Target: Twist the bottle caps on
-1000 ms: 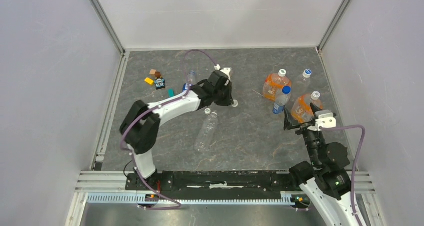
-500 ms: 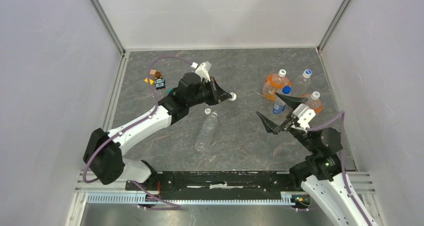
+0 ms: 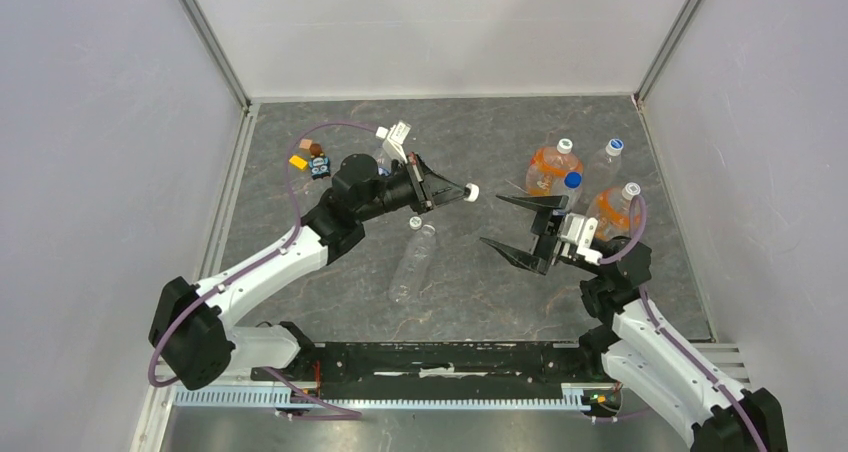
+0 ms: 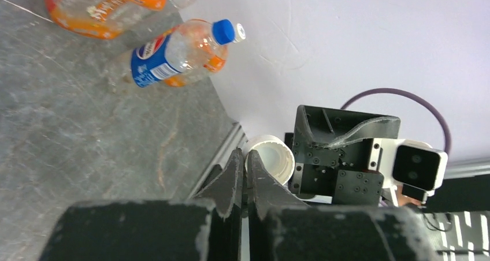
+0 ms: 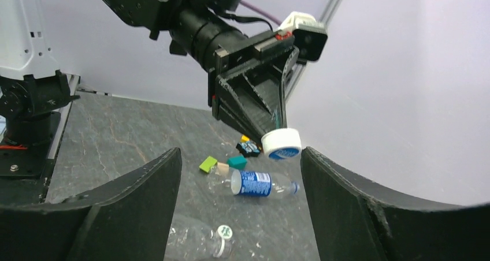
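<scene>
My left gripper [image 3: 458,190] is shut on a white bottle cap [image 3: 471,192] and holds it in the air over the middle of the floor. In the left wrist view the fingers [image 4: 245,160] pinch the cap's rim [image 4: 271,157]. My right gripper [image 3: 490,220] is open and empty, facing the cap from the right, apart from it. The right wrist view shows the cap [image 5: 281,144] just above and between my open fingers [image 5: 240,157]. The unlabelled bottle [image 3: 412,264] lies on the floor with the second white cap [image 3: 415,222] at its mouth. The blue-label bottle [image 5: 257,183] lies capless beyond it.
Two orange-label bottles [image 3: 548,169], a blue-capped bottle [image 3: 565,200] and a clear bottle [image 3: 604,162] stand at the back right, close behind my right gripper. Small toy blocks [image 3: 310,158] lie at the back left. Grey walls close in three sides.
My left gripper lifted the cap off the floor. My right arm swung left from the bottle group to the middle, open, facing the cap.
</scene>
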